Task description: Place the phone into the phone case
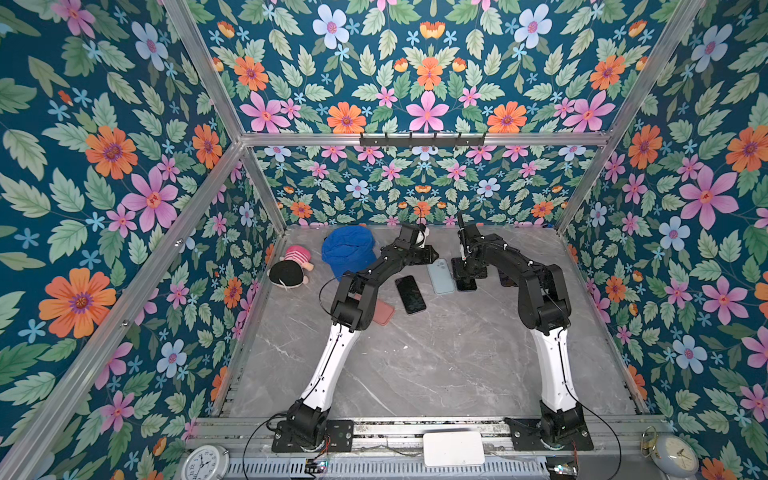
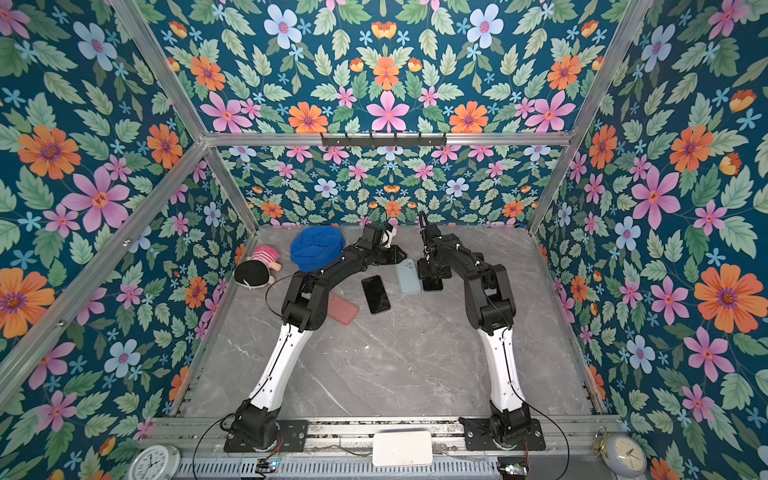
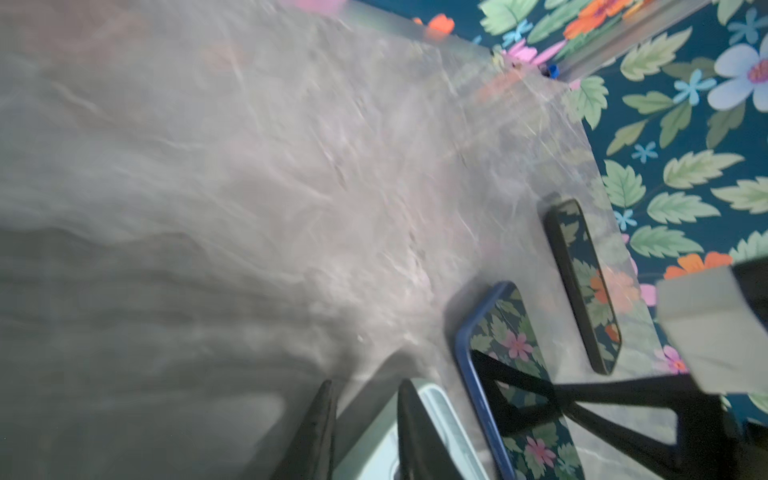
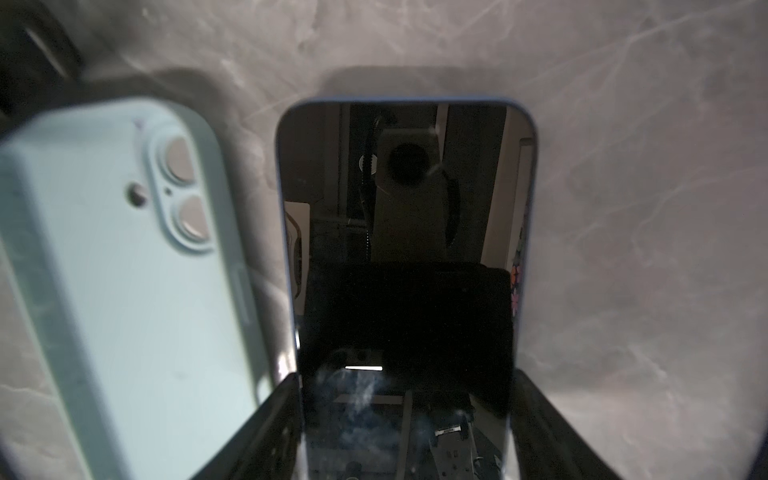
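**Fig.** Bench [image 1: 436, 365], both arms reaching to far ctr.

- **Right end effector** [image 4: 407, 376]: low over the phone [image 4: 399, 187]. Its fingers [image 4: 286, 415] press vs. the phone's two long edges, pinching it across the width.
- **Phone:** flat on the bench, screen up, blue rim, just right of ctr.
- **Phone case** [image 4: 104, 270]: pale blue, just left of the phone, open side up w/ camera cut-outs showing.
- **Left end effector** [image 3: 365, 384]: at the phone case's far end. Fingers narrowly apart, one over the corner of the phone case; grip or no grip, cannot tell (view blurred).
- **Near-left of the phone case:** 2nd black phone [image 1: 410, 294], then a pink case [image 1: 384, 312] partly under the left arm.
- **Far left:** blue cap [image 1: 348, 249], plush doll [image 1: 291, 269].
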Robot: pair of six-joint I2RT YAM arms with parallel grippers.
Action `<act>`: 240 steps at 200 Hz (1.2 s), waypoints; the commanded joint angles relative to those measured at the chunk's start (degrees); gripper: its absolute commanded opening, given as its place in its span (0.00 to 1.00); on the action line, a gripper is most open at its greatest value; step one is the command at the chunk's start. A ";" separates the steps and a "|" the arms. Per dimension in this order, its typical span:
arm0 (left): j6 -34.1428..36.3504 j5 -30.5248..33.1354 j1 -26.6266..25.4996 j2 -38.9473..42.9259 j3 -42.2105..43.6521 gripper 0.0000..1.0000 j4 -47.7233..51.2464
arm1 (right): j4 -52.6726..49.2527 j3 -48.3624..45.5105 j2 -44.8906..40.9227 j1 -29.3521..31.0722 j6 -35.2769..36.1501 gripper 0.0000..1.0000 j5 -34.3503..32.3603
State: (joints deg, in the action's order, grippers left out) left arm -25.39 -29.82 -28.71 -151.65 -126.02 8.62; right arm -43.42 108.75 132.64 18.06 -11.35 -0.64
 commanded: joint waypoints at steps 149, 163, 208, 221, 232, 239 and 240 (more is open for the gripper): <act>-2.85 -2.26 -7.60 24.27 40.07 0.22 -9.52 | 6.14 -31.85 -18.67 5.82 -4.14 0.47 2.13; -3.86 -1.61 -8.22 27.20 44.52 0.22 -11.16 | 6.58 -34.19 -20.14 5.98 -4.38 0.47 2.36; -6.49 0.07 -8.91 33.59 53.31 0.22 -13.11 | 4.71 -36.78 -23.66 5.90 -3.22 0.47 0.65; -7.20 0.25 -8.90 34.92 54.78 0.22 -13.19 | 3.61 -37.07 -25.06 5.94 -2.63 0.47 0.40; -7.80 0.31 -8.84 36.01 56.04 0.22 -13.51 | 2.32 -37.21 -26.24 5.91 -2.46 0.47 0.63; -8.13 0.32 -8.78 36.91 56.62 0.22 -13.61 | 1.28 -37.29 -27.15 6.01 -2.43 0.46 0.84; -8.20 0.31 -8.80 37.02 56.73 0.22 -13.62 | 1.12 -37.34 -27.25 6.10 -2.44 0.46 0.87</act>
State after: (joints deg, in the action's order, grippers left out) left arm -31.64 -30.26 -37.54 -116.79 -71.02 -3.16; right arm -37.63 71.59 107.63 23.97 -14.35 -0.34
